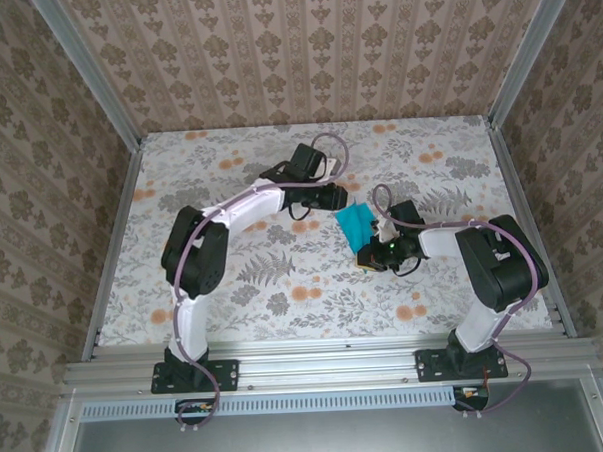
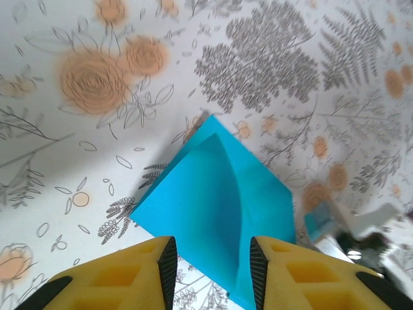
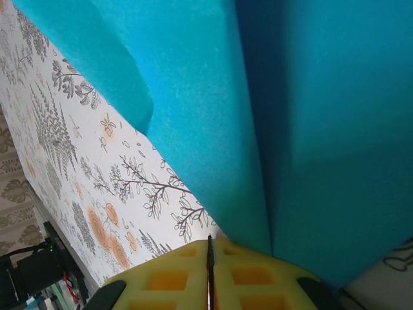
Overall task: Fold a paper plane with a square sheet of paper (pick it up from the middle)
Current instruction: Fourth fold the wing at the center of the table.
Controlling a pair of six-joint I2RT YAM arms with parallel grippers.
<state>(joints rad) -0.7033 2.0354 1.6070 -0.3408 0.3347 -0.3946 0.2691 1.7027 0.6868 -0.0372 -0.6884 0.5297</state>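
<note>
The right gripper (image 3: 210,261) is around an edge of the creased square sheet of paper (image 3: 310,129), jaws slightly open. Opposite the right gripper, the left gripper (image 2: 210,265) is moving and opening, the paper's edge lying clear of its fingers.

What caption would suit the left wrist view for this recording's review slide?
Left pincer, jaws apart, moves by the near edge of the partly folded teal sheet over the floral table.
</note>
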